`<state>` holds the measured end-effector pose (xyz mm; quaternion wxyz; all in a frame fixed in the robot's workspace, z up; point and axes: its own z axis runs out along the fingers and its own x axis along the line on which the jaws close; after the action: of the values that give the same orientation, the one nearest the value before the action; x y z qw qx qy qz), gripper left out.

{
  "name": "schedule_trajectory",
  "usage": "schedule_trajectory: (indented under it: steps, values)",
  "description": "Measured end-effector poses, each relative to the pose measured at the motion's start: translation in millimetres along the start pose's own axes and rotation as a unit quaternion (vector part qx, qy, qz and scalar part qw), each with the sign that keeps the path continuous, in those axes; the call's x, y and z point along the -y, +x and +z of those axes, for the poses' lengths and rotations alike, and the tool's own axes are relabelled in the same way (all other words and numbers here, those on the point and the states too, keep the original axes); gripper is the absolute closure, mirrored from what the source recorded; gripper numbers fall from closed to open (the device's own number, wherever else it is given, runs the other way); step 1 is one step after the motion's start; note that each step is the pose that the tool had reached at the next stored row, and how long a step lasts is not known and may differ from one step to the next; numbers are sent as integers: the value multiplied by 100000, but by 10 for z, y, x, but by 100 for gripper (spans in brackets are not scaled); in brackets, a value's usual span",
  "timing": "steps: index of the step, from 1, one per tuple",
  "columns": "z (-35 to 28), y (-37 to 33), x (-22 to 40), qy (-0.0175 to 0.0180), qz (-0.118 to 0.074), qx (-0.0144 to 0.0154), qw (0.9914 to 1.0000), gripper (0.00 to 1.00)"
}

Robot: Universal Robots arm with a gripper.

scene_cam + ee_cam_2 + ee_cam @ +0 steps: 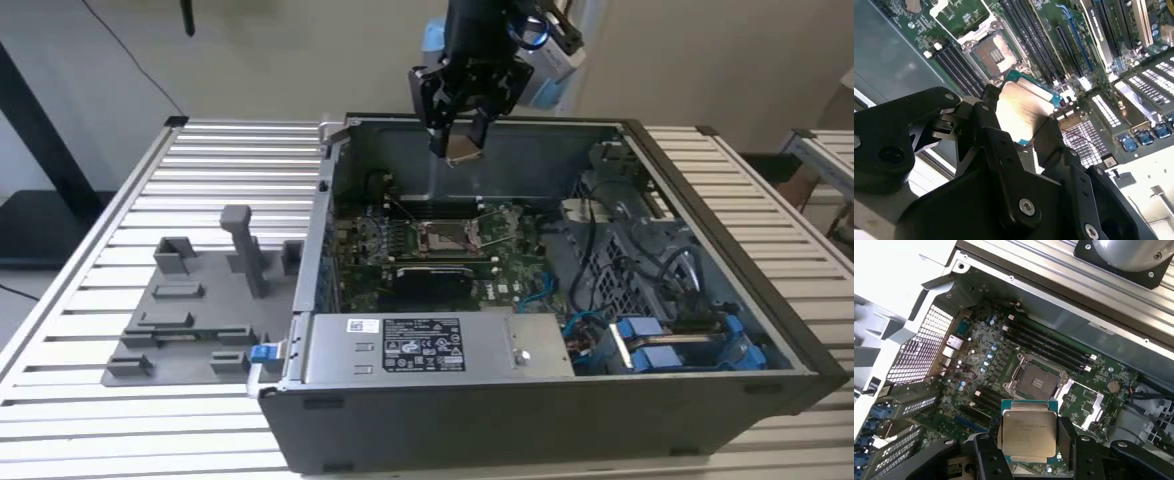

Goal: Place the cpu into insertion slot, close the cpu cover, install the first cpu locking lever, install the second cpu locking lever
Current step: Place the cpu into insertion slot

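Note:
My gripper (pixel 461 140) hangs above the open computer case (pixel 747 300), near its back wall, shut on the cpu (pixel 465 149). In both wrist views the cpu (pixel 1029 432) (pixel 1024 110) is a flat square chip with a silver-grey top, pinched at two opposite edges by the black fingers (pixel 1066 437). The insertion slot (pixel 1036 382) (pixel 994 52) (pixel 441 236) lies bare on the green motherboard well below the chip. Beside the slot, the cpu cover (pixel 1081 400) (pixel 961 15) is swung open as a thin metal frame.
Dark memory slots (pixel 1054 347) flank the slot. A grey power-supply box (pixel 427 345) sits at the case's front, with blue cables (pixel 667 340) to the exterior view's right. A grey fixture plate (pixel 134 370) with upright holders lies on the slatted table at the exterior view's left.

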<state>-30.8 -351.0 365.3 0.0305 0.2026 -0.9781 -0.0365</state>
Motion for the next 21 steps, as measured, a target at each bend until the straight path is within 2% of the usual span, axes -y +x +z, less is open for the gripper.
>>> schedule_trajectory:
  steps: [5,11,16,21]
  values:
    - [11,-1,1,15,2813,173,99960,45]
    - [22,-2,2,114,5455,308,99851,45]
    - [23,-2,2,282,5925,271,99824,45]
    - [24,-2,2,288,6433,300,99792,45]
